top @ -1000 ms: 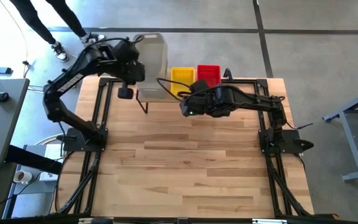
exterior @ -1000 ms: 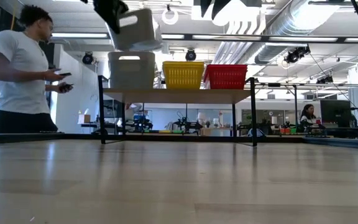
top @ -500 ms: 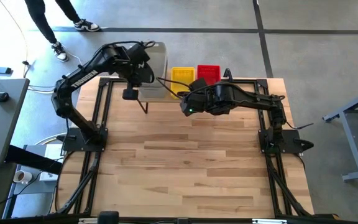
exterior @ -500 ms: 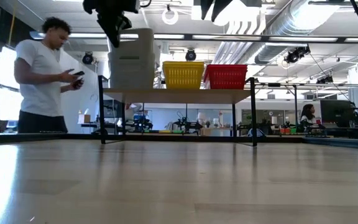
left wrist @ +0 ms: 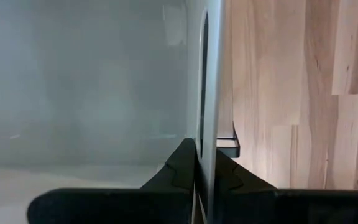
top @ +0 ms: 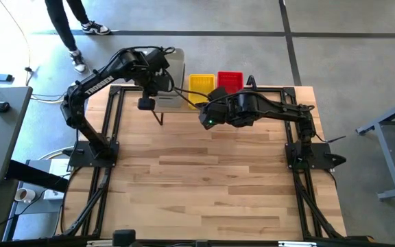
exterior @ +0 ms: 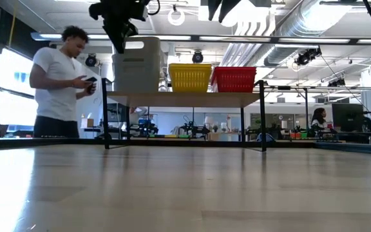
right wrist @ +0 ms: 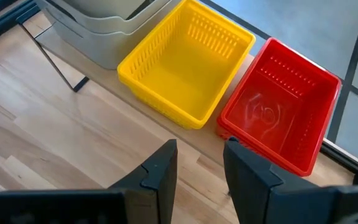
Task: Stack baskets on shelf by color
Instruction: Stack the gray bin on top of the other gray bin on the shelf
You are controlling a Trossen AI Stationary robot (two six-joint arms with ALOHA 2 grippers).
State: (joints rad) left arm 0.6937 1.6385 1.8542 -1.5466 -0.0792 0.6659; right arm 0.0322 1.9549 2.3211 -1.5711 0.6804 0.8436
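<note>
Grey basket (exterior: 136, 50) is now seated level in the grey stack (exterior: 136, 72) at one end of the shelf (exterior: 185, 98); a second ago it was held tilted and well above that stack, half a second ago it was part-way in. Left pincer (left wrist: 205, 163) is seen clamped shut on the basket's side wall, one finger on each face of it, the arm (top: 108, 72) reaching in over the shelf end. In the low view the pincer is at the upper rim of the top basket.

Yellow basket (right wrist: 188, 65) and red basket (right wrist: 279, 102) are set just beside each other on the shelf, the yellow next to the grey stack. How many are nested in each cannot be told.

Right pincer (right wrist: 199, 163) is held open and empty above the bench (top: 204, 185), just in front of the yellow and red baskets; unchanged across the second.

Person (exterior: 62, 80) in the room behind has walked closer to the shelf end, looking at a handheld device.

Judgement: grey placement looks complete bar release; no loose baskets are seen on the bench, so the sorting is likely at or near its end
</note>
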